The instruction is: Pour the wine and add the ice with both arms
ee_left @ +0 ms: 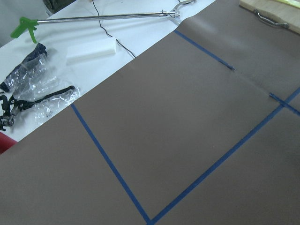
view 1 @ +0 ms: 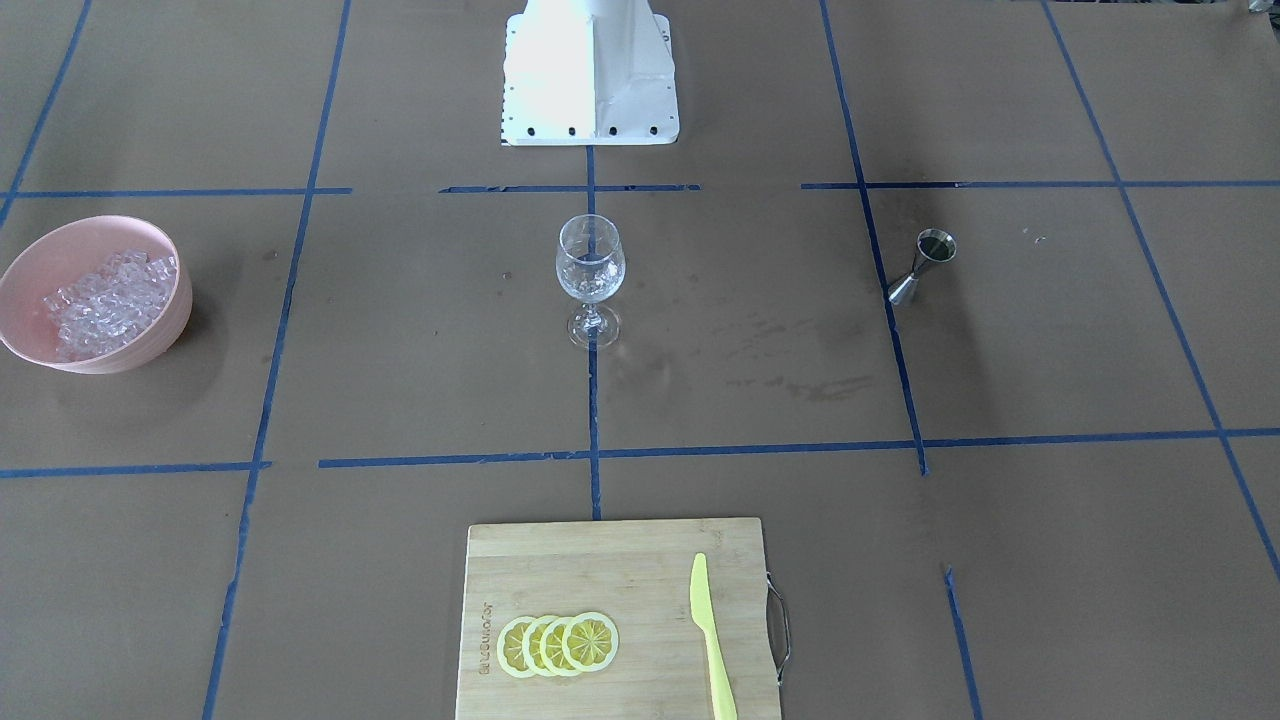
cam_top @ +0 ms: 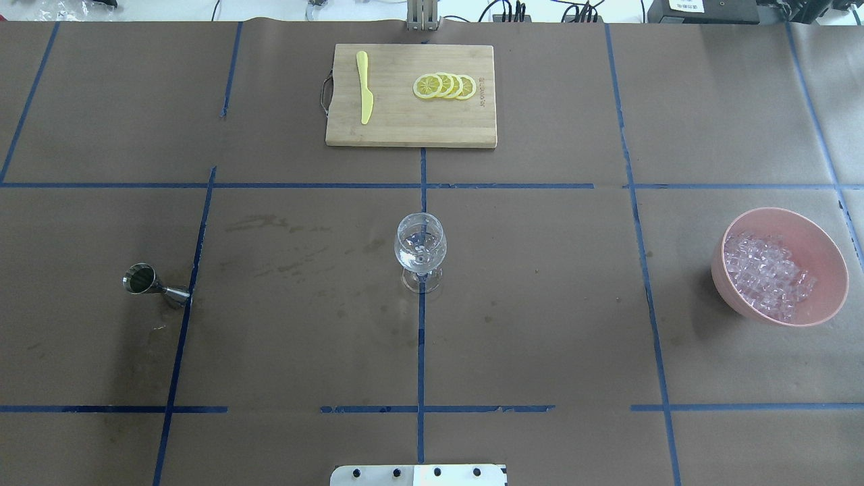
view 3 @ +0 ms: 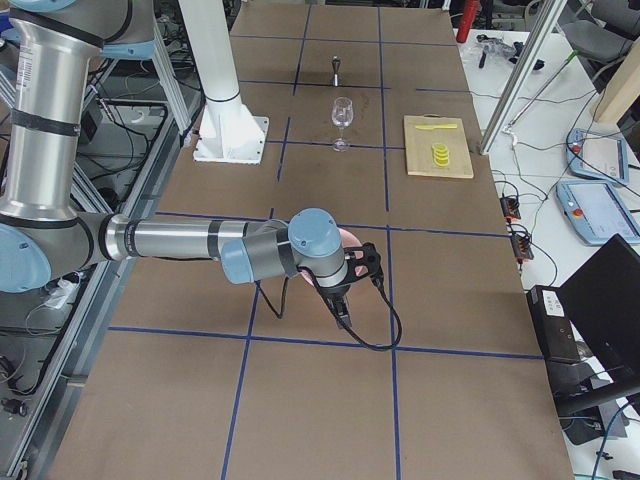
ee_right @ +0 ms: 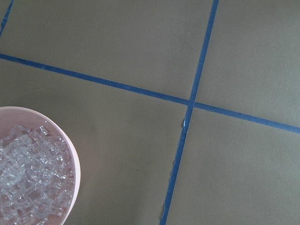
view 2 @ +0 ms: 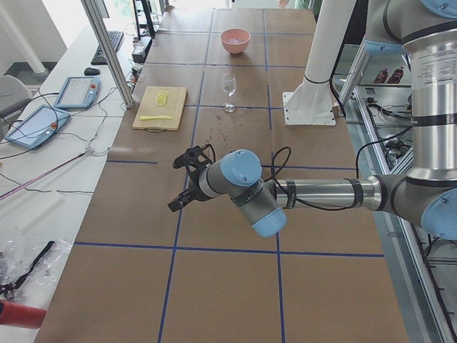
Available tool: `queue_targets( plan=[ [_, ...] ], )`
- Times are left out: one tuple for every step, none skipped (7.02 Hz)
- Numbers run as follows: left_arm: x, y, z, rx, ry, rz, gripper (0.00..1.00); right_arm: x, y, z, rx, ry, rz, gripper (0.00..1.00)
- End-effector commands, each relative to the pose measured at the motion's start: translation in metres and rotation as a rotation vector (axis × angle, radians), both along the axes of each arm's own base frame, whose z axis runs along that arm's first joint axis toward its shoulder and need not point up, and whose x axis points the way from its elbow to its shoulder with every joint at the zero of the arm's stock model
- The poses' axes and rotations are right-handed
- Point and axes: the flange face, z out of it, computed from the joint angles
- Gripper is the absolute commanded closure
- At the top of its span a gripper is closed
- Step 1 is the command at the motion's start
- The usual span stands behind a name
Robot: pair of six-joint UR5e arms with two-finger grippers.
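Observation:
A clear wine glass [view 1: 590, 270] stands upright at the table's middle; it also shows in the overhead view [cam_top: 420, 246]. The ice [view 1: 108, 298] is a heap of small clear cubes in a pink bowl [cam_top: 827, 270] on my right side. A steel jigger [cam_top: 152, 283] stands on my left side. My left gripper [view 2: 187, 179] shows only in the exterior left view, above bare table far from the glass. My right gripper [view 3: 352, 290] shows only in the exterior right view, above bare table beside the bowl. I cannot tell whether either is open or shut. The right wrist view shows the ice [ee_right: 28, 183] at its lower left.
A bamboo cutting board [cam_top: 405, 128] lies at the far edge with lemon slices [cam_top: 445, 86] and a yellow plastic knife [cam_top: 364, 94]. The white base block [view 1: 590, 75] stands on the near side of the glass. Blue tape lines cross the brown table cover. Tools and tablets lie beyond the far edge.

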Motion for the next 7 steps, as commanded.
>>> queue_targets(
  plan=[
    [0.07,-0.004,-0.048,-0.021,0.138,-0.003,0.0,0.0,-0.002,-0.009,0.011,-0.001,0.013,0.0],
    [0.107,-0.001,-0.078,-0.04,0.185,-0.037,0.0,0.0,-0.002,-0.009,0.01,-0.003,0.013,0.0],
    [0.134,0.006,-0.097,-0.018,0.258,-0.043,0.0,0.0,-0.001,-0.008,0.008,-0.003,0.013,0.0],
    [0.15,0.023,-0.091,0.016,0.295,-0.074,0.0,0.0,-0.001,-0.008,0.008,-0.003,0.013,0.0],
    [0.172,0.033,-0.095,0.024,0.332,-0.112,0.0,0.0,0.001,-0.007,0.004,-0.003,0.013,0.0],
    [0.198,0.036,-0.097,0.022,0.343,-0.149,0.0,0.0,0.003,-0.005,-0.001,-0.003,0.013,0.0],
    [0.226,0.048,-0.097,0.031,0.334,-0.216,0.0,0.0,0.003,-0.005,-0.002,-0.004,0.014,0.0]
  ],
)
